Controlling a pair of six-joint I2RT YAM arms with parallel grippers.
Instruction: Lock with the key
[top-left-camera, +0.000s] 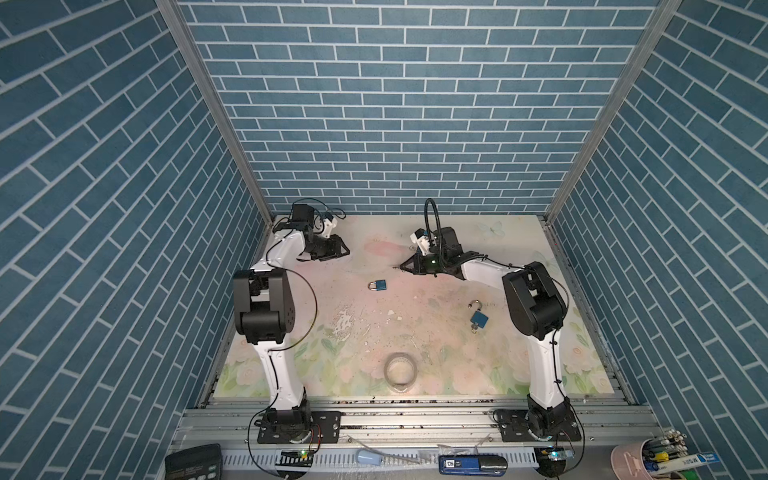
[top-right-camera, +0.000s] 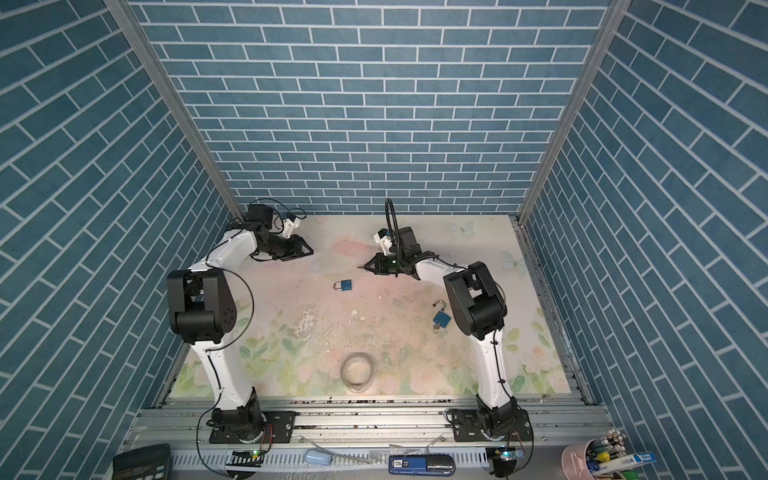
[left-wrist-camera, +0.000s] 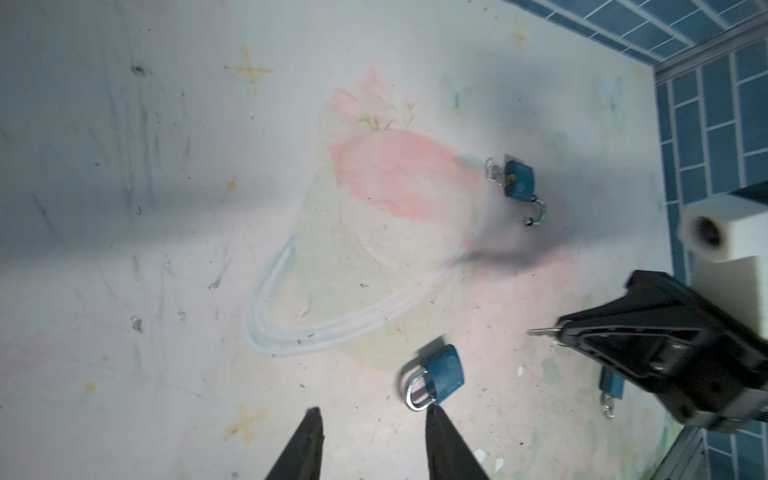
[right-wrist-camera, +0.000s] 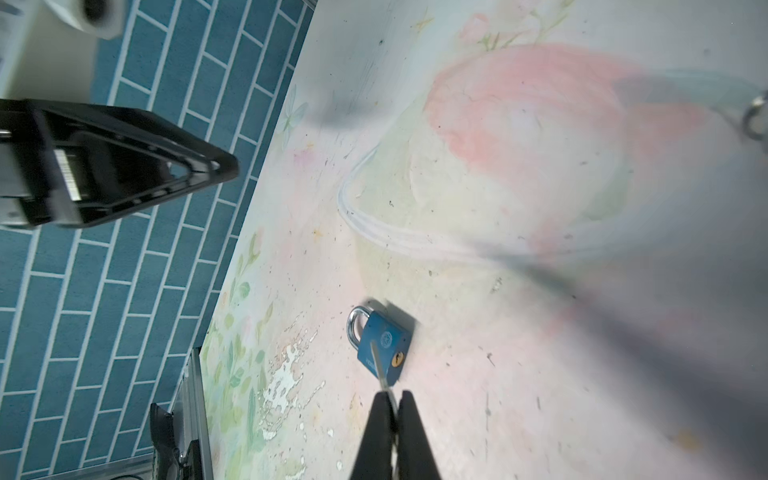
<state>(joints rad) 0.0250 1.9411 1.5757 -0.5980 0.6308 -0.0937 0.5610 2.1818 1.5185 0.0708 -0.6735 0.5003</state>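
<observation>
Right end effector (right-wrist-camera: 392, 397), clamped tight on the key (right-wrist-camera: 379, 368), hovers near the padlock (right-wrist-camera: 384, 340); likely next: line blade up with keyhole (right-wrist-camera: 398, 358).

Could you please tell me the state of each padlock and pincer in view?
Left pincer: open, empty.
Right pincer: shut on key.
Middle padlock: shackle closed, keyhole empty.
Right padlock: shackle open, key in its base.
Third padlock: shackle open, key in its base.
</observation>
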